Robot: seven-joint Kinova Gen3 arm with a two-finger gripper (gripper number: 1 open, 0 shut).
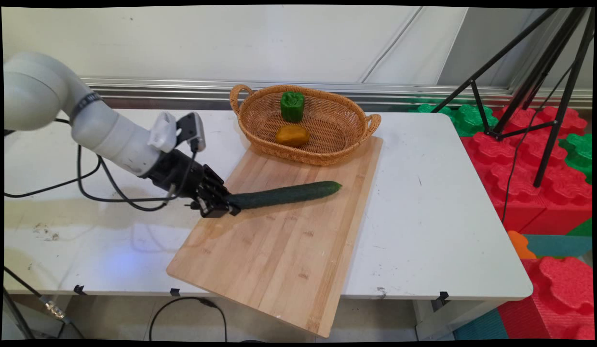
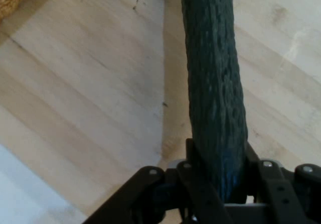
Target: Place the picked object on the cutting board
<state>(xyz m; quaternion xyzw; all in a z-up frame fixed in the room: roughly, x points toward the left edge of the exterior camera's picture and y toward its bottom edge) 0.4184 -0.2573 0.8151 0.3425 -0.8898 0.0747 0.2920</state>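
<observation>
Cucumber (image 1: 289, 193) lies crosswise over our cutting board (image 1: 279, 241), one end clamped in our claw (image 1: 220, 205), just short of the basket (image 1: 305, 126) holding two peppers.

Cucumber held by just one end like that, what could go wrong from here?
1. The pincer grips the cucumber at its very end, the rest sticking out over the board. It might droop, twist or slip free.
2. Its tip points to the right, in front of the basket holding a green pepper and a yellow one. A swing could knock it.
</observation>
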